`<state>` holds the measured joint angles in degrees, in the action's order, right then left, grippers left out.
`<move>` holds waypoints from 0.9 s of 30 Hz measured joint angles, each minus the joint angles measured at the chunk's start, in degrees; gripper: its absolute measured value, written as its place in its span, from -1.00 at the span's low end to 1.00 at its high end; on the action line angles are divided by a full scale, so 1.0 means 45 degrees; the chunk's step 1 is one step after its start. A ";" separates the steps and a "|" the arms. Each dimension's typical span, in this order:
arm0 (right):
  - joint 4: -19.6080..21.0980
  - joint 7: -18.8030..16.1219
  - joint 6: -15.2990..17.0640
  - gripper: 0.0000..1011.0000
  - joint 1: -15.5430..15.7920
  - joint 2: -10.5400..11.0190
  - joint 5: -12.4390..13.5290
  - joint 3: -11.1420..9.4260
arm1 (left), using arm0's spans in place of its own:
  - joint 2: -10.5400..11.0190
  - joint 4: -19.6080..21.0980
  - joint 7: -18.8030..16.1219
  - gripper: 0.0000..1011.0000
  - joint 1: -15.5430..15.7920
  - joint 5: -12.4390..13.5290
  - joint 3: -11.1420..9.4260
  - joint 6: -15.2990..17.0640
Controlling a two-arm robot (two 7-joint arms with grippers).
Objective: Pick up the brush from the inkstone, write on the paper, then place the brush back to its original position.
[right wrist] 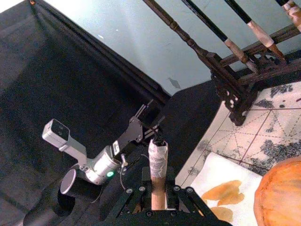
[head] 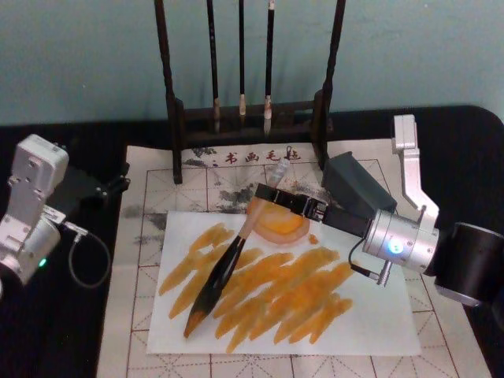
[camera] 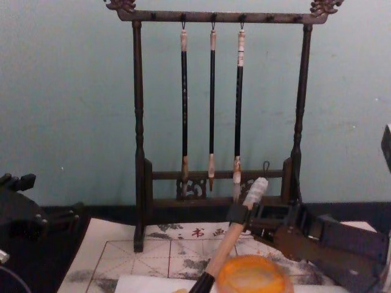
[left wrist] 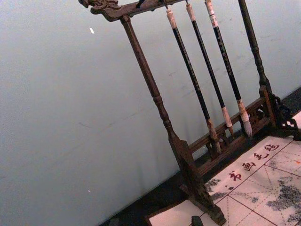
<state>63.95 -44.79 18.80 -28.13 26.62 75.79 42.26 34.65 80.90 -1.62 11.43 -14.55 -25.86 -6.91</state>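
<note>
Head view: the right claw (head: 272,195) reaches in from the bench's right edge and pinches the upper handle of the brush (head: 228,264), just below its whitish cap. The brush slants down from there toward the near left, and its dark bristle tip appears to touch the paper (head: 370,315) near the sheet's near-left corner. Broad orange strokes cover much of the sheet. The inkstone (head: 282,224) sits at the paper's far edge, just beside the handle and under the claw. Paper and inkstone lie on a gridded mat (head: 150,197) in the middle of the black bench (head: 47,331). A grey block (head: 354,183) stands on the mat toward the right edge, and a dark rack (head: 177,118) with three slim brushes stands along the far edge.

Right wrist view shows the tan handle clamped between the claw's two sides, the cap sticking out past them.

The left claw (head: 110,187) hangs near the left edge, well apart from the paper; it is spread open.
</note>
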 joint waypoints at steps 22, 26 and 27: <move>-0.0260 0.0106 -0.0223 -0.64 -0.0075 -0.0250 -0.0645 0.0102 | 0.0000 0.0000 0.0000 0.98 0.0000 0.0000 0.0000 0.0001; -0.0298 0.0120 -0.0223 -0.64 -0.0067 -0.0257 -0.0675 0.0034 | 0.0000 0.0000 0.0000 0.98 0.0000 -0.0001 0.0001 0.0000; -0.0306 0.0124 -0.0222 -0.64 -0.0066 -0.0257 -0.0676 0.0013 | 0.0000 0.0000 0.0000 0.98 0.0001 0.0000 0.0001 0.0000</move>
<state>62.57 -44.23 17.80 -28.42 25.46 72.75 42.32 34.65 80.90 -1.62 11.43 -14.55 -25.86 -6.91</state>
